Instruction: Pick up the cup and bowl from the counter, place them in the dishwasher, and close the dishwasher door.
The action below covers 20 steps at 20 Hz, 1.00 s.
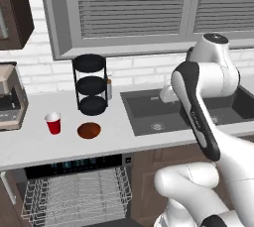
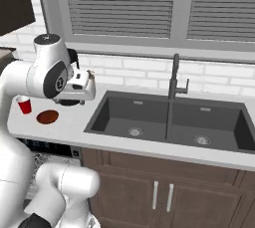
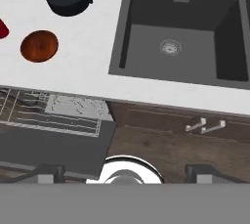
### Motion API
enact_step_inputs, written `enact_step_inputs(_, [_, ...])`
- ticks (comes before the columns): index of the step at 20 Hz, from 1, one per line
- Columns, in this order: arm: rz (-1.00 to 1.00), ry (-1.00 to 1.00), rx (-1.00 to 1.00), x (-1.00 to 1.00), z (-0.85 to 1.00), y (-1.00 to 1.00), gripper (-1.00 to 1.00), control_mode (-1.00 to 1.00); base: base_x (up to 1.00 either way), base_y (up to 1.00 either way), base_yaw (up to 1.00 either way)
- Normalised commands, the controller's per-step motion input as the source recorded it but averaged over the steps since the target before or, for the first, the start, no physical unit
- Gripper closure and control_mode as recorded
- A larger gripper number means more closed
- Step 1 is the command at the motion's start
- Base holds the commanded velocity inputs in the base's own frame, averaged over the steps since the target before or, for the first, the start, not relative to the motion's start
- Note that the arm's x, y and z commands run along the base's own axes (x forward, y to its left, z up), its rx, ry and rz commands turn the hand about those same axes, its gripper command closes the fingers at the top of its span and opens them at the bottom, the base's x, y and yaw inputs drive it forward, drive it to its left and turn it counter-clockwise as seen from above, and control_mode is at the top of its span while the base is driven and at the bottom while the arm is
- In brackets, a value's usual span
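The small red tapered plastic cup [image 1: 53, 123] with its white rim stands upright on the long pale grey-white table [image 1: 114, 134], and just beside it sits the shallow round reddish-brown bowl [image 1: 89, 130], glossy and a little wider than the cup. Behind them rises a black three-tier rack of round shelves [image 1: 90, 85] on thin wire posts.

The left base view looks straight into the dishwasher [image 1: 74, 191] below: a black control strip under the table edge and a silver-white wire rack pulled forward. The right base view gives little of that, but lays out the dark matte double sink [image 2: 169, 122] with its tall dark tap [image 2: 174, 77] and the brown cabinet fronts with silver handles [image 2: 162, 195].

From the hand view, looking down, the flat dark dishwasher door [image 3: 53, 147] lies dropped open beneath the rack, and the bowl shows as a plain disc. The pincer [image 3: 124, 171] hangs well above everything, its two dark fingertips [image 3: 46, 171] spread wide apart, holding nothing.
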Motion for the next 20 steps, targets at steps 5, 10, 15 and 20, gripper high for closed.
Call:
enact_step_inputs(5, [0.07,-0.02,0.0,0.01,0.0,0.0,-1.0,1.0,0.18,-0.4,0.29])
enact_step_inputs(10, [0.0,0.0,0.0,0.0,0.0,0.0,-1.0,1.0,0.05,-0.5,0.82])
enact_step_inputs(15, [0.0,0.0,0.0,0.0,0.0,0.0,-1.0,1.0,0.06,-0.36,0.86])
enact_step_inputs(20, [0.0,0.0,0.0,0.0,0.0,0.0,-1.0,1.0,0.03,-0.64,0.55])
